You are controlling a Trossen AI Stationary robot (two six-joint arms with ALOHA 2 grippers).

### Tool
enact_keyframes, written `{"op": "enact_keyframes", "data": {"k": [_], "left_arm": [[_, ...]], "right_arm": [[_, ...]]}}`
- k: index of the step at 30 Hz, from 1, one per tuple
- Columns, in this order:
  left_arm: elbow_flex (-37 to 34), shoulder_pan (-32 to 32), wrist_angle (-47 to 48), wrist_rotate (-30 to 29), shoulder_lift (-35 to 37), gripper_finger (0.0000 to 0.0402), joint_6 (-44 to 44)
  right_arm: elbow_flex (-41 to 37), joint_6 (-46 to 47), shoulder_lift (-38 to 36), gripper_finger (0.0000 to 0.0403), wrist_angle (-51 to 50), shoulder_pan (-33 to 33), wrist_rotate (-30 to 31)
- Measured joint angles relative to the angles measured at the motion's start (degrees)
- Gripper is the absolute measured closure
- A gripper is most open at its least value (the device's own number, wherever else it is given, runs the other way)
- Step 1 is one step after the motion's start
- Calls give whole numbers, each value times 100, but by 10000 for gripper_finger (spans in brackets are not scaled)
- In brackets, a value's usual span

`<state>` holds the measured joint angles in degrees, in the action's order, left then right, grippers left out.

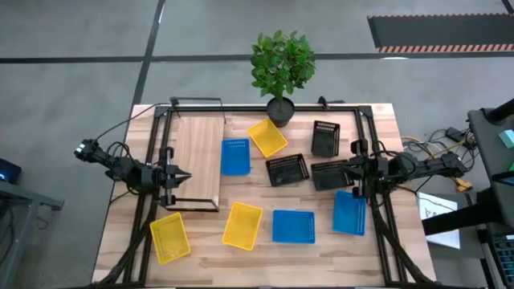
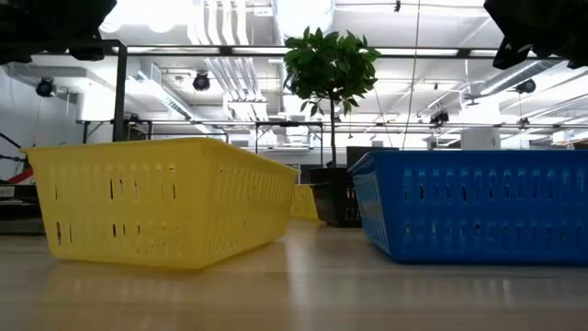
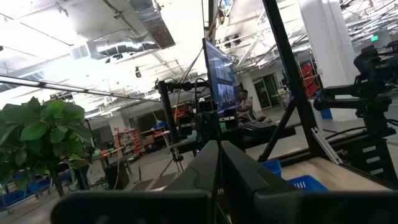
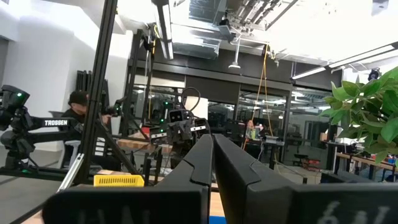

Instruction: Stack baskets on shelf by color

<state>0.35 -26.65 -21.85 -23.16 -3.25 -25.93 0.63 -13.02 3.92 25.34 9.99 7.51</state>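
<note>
Left hand (image 1: 186,175) and right hand (image 1: 331,168) both closed, empty, level, facing inward

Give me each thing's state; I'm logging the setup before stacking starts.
Left claw: shut, empty, over the shelf's edge.
Right claw: shut, empty, above a black basket.
Shelf: bare, no baskets on it.
Yellow baskets: three, scattered singly.
Blue baskets: three, unstacked.
Black baskets: three, unstacked.
Potted plant: upright.
</note>
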Motion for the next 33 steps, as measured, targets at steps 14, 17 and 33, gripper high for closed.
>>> {"op": "enact_keyframes", "data": {"k": [14,17,33], "left_arm": [[-1,0,0,0,-1,400,0],[0,0,0,0,-1,400,0],[-1,1,-362,155,1,400,349]], "right_arm": [[1,-2,-1,394,0,1,0],[0,-1,-1,394,-1,-1,1],[0,0,0,394,0,0,0]]}}
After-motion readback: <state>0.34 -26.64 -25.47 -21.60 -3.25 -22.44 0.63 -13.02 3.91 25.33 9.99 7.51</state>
